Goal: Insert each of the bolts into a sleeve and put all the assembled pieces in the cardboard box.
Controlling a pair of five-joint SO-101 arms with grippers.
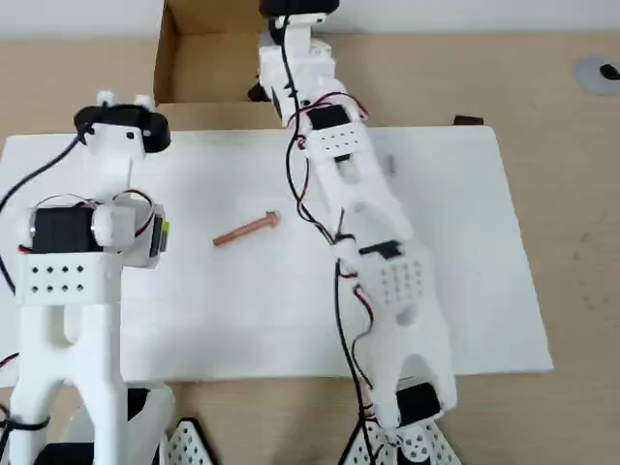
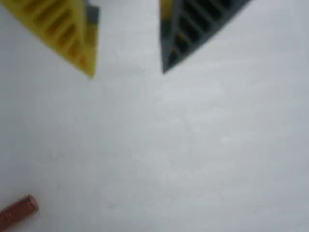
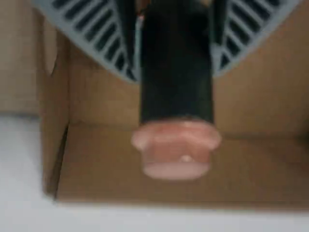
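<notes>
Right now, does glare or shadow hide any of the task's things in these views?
High view: even light, no glare on the white mat, and the loose bolt casts only a faint shadow. Left wrist view: soft shade across the mat, with the bolt's end readable. Right wrist view: the cardboard box is dimmer inside, yet the black sleeve and bolt head stand out.

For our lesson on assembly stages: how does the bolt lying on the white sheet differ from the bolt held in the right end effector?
The loose bolt is bare, its whole shaft showing; the held bolt sits in a black sleeve, only its head showing. The loose bolt lies flat on the sheet, untouched; the held bolt is gripped by the right end effector at the box. Both are pinkish-copper.
</notes>
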